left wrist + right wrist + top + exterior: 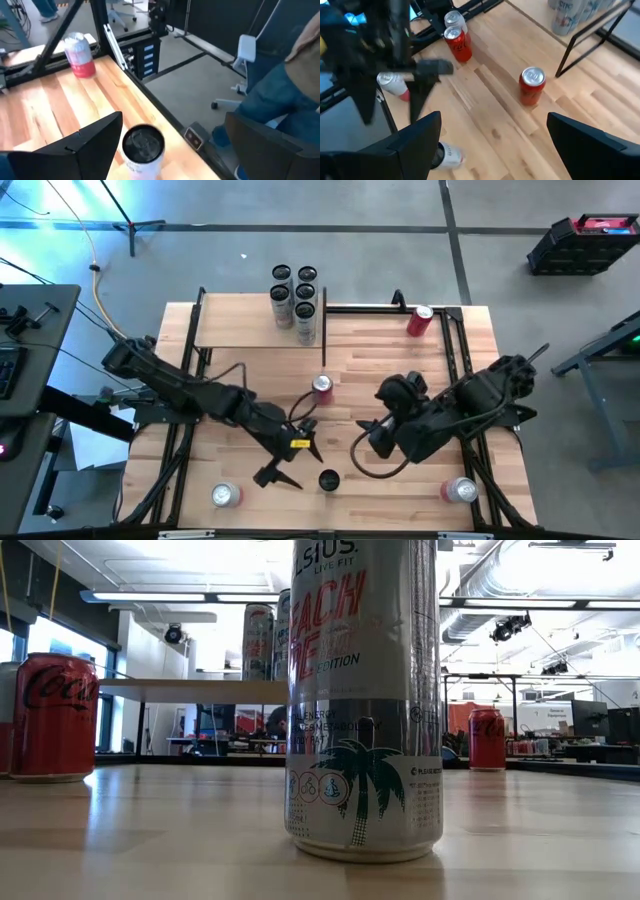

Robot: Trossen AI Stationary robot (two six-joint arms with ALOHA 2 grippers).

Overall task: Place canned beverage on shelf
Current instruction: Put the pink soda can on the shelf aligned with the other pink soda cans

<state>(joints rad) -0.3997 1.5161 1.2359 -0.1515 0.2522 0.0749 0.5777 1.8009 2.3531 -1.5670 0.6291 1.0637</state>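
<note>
The left gripper (290, 461) hovers near the front edge of the bench (400, 370), a little left of the middle, with its pincer spread wide. In the left wrist view the left gripper (172, 120) shows its 2 dark fingers (95, 137) well apart, and the canned beverage (143, 146), a tall pale can with a dark top, stands upright in the gap, nearer one finger; I cannot tell whether that finger touches it. From above, the canned beverage (329, 479) stands just beside the gripper, close to the front edge. At table height it fills the middle of the low view as a silver can (365, 700) with a palm print.

The shelf (235, 330) sits at the far left corner of the bench, with 5 slim cans (297, 298) clustered at its right end.

The right gripper (372, 438) waits over the right half of the bench, its pincer also spread and holding nothing, as its wrist view (494, 117) shows.

A red can (321, 387) stands near the bench's middle, another red can (419, 320) near the far right corner, 1 can (225, 494) at the front left corner and 1 can (460, 490) at the front right.

A person's leg in blue jeans (285, 105) shows beyond the front edge.
</note>
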